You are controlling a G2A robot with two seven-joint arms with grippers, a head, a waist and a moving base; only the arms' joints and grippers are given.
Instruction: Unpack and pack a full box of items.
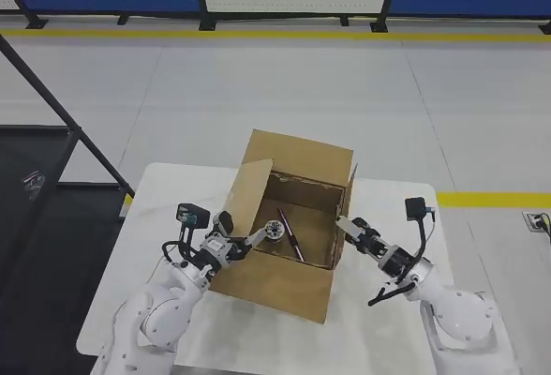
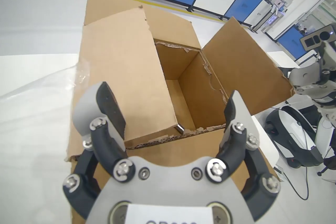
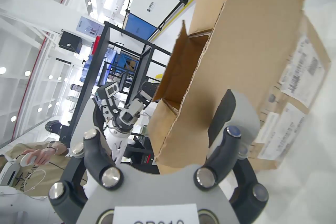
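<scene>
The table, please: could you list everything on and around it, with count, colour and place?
cardboard box: one, brown, flaps open, on the table.
pen-like stick: one, dark, on the box floor.
round part: one, silvery, beside the stick.
labels: several, white, on the box's outer wall.
table: one, white, under the box.
left gripper: one, grey and black, open, at the box's near rim.
right gripper: one, grey and black, open, at a side flap.

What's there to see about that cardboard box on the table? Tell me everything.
The cardboard box is brown, corrugated, open-topped, standing upright on the white table. Its flaps are folded open with torn, ragged edges; paper labels are stuck on one outer side. Inside lie a dark pen-like stick and a small round metal part. The open right gripper straddles one flap.
</scene>
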